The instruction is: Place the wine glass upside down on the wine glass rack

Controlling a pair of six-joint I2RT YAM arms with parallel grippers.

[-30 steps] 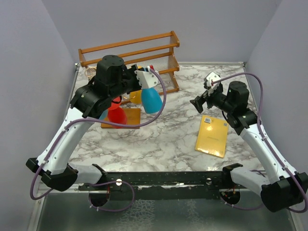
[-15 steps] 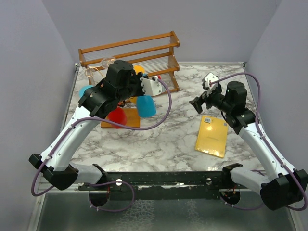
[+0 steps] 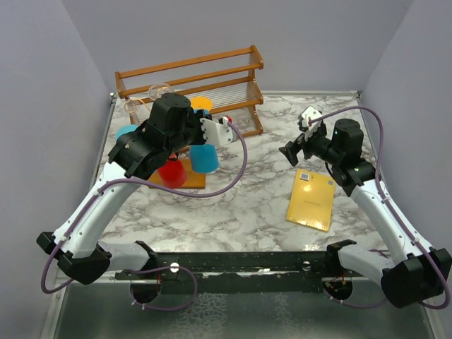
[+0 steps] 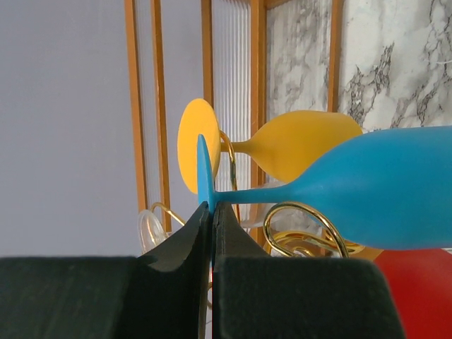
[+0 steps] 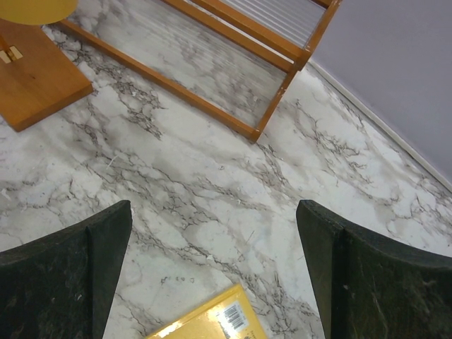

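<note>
Left gripper [image 4: 210,212]: pinched narrow on the foot of the blue wine glass [image 4: 381,191], bowl lying ahead and to the right. Lowered and drawn in over the last second — stem now right by a gold loop of the wine glass rack [image 4: 304,212], just ahead of the fingertips. Hanging looks near, not done. Right gripper [image 5: 212,240]: spread wide, empty.

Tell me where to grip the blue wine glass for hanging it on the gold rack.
Probably take the blue wine glass by its thin foot disc, pinching the rim from the side away from the bowl, as the left gripper does. That leaves the slender stem free to slide into a gold rack loop.
</note>
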